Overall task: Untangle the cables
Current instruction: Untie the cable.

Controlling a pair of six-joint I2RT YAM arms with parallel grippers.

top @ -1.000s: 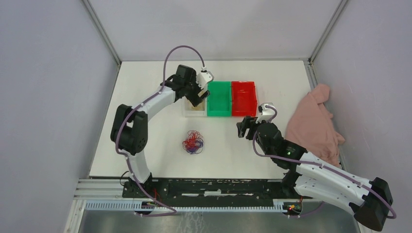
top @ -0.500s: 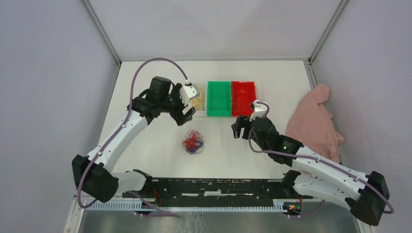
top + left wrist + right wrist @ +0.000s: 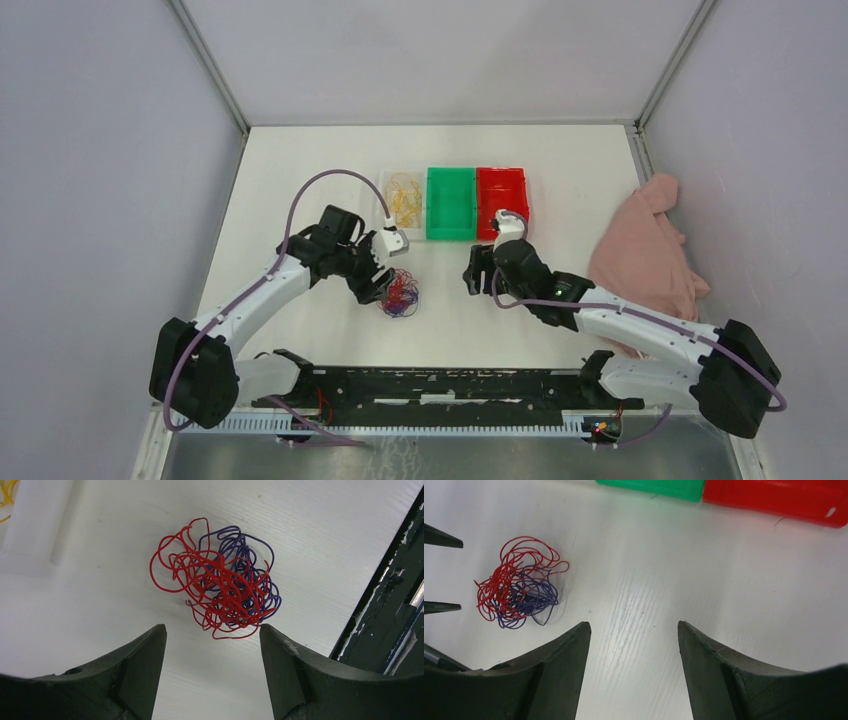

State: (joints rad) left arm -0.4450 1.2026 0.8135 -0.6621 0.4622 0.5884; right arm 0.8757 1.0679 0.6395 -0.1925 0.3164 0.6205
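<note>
The left arm's black two-finger gripper (image 3: 212, 630) hovers over the white table (image 3: 300, 180), jaws spread wide with nothing between them, tips just beside the tangled ball of thin red and dark purple wires (image 3: 220, 587) lying on the tabletop. Behind the ball a clear shallow tray (image 3: 412, 230) holds a loose yellow wire (image 3: 403, 195), with a green plastic bin (image 3: 451, 203) and a red plastic bin (image 3: 502, 200) to its right. The right arm's black gripper (image 3: 634, 627), in front of those bins, likewise gapes wide and empty, and a crumpled pink cloth (image 3: 650, 250) lies far right.

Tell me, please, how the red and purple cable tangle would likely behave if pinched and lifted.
The cable tangle probably lifts floppy and light: its wires are thin, loose loops. Both colours likely rise together, since they interlace.
</note>
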